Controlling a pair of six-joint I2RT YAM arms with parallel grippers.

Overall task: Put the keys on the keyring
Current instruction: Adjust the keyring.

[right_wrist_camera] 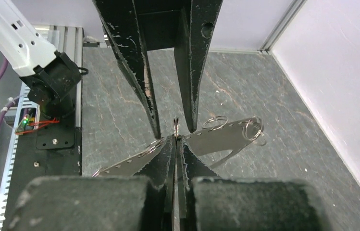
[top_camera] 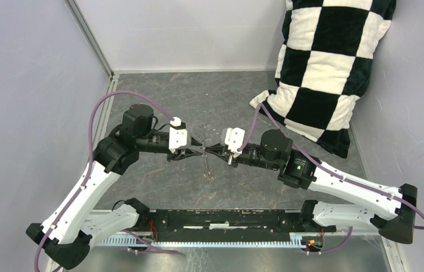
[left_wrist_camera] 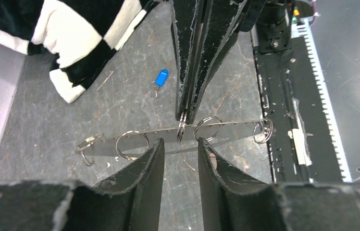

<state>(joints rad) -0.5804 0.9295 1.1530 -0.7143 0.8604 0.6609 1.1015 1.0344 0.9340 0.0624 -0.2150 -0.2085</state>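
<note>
Right end effector (right_wrist_camera: 176, 140) clenched on the keyring (right_wrist_camera: 176, 125) at the metal strip (left_wrist_camera: 235, 129). Left end effector (left_wrist_camera: 180, 142) released, fingers straddling it. Blue key (left_wrist_camera: 161, 77) lies beyond.

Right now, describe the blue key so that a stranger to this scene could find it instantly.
Find the black-and-white checkered pillow. On the grey tabletop, a little way off the pillow's corner, lies a small key. It alone has a bright blue head; the rings nearby are plain silvery metal.
</note>
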